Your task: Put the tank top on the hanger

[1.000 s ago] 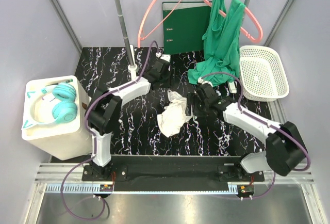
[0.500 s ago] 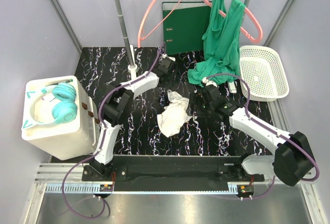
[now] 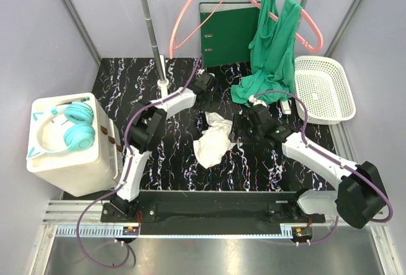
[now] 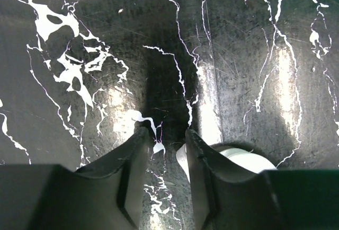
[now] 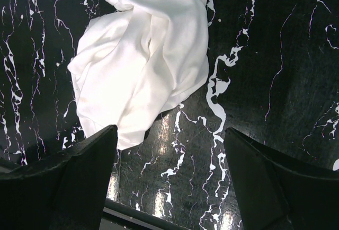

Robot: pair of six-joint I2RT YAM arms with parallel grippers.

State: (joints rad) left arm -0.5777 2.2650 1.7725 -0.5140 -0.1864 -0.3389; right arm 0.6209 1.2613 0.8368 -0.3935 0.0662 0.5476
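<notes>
The white tank top (image 3: 214,139) lies crumpled on the black marble table (image 3: 127,78). In the right wrist view the tank top (image 5: 143,55) fills the upper left, ahead of my jaws. My right gripper (image 3: 241,129) (image 5: 169,134) stands wide open just right of it, with only tabletop between the fingers. The thin light-pink hanger (image 3: 190,25) hangs from the rail at the back. My left gripper (image 3: 207,78) (image 4: 167,134) hovers low over the table below it. Its jaws stand a narrow gap apart with nothing between them. A white rounded object (image 4: 233,156) shows beside its right finger.
A green binder (image 3: 228,31) leans at the back. A thicker salmon hanger (image 3: 307,18) carries a green cloth (image 3: 273,53). The rack pole (image 3: 149,21) stands at back left. A white basket (image 3: 323,88) sits right, and a white box with teal headphones (image 3: 63,132) left.
My left arm has lowered toward the table and its jaws have narrowed. The right arm's elbow swung outward to the right while its gripper stayed by the tank top.
</notes>
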